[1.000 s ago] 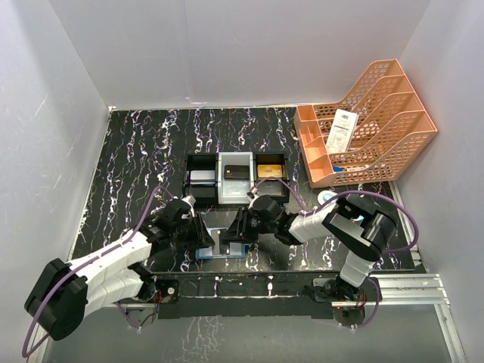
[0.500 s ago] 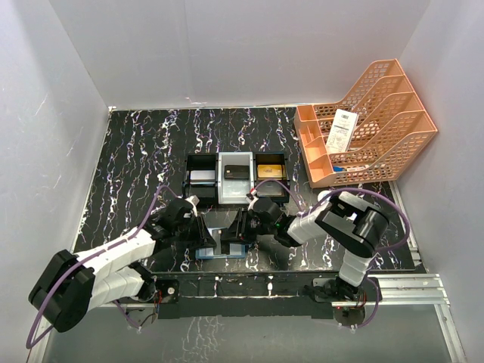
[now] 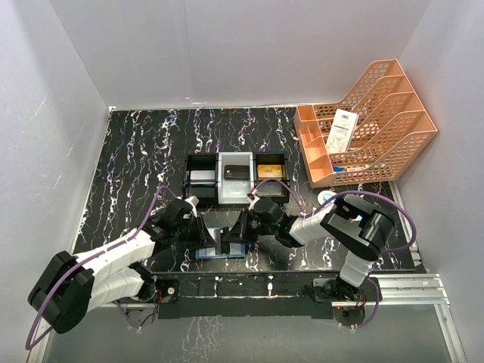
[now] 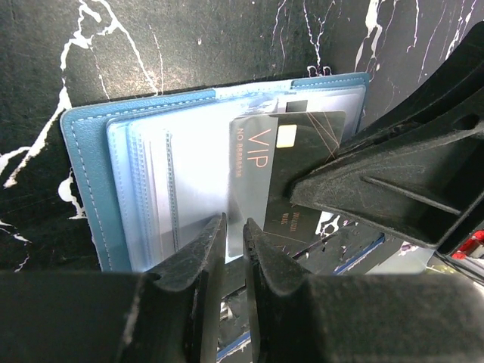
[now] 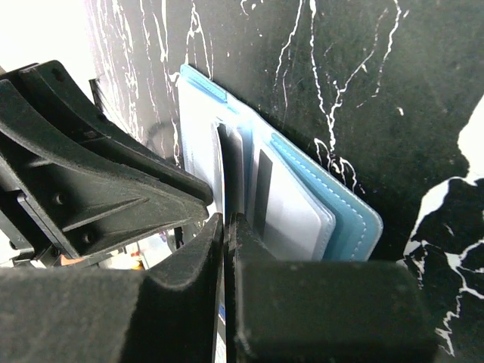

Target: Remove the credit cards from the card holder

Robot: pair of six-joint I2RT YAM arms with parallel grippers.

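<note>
Open card holder at the near edge of the table, with 2 grippers on it.
Top view: the holder lies between the left gripper and the right gripper, both tips down on it. The tray sits behind it, apart, with 3 cards, 1 per compartment. Left wrist view: teal cover spread, clear pockets facing up. 1 black VIP card sticks partway out of a pocket. The left jaws are closed to a narrow slit on the pockets' near edge, with the pale edge and the card's corner in the slit. 1 right finger lies across the card's right part. Right wrist view: the right jaws are pressed fully together on the card, seen as a thin dark edge rising from between them. The holder is directly beyond the tips, and the left fingers meet its pocket leaves from the left.
</note>
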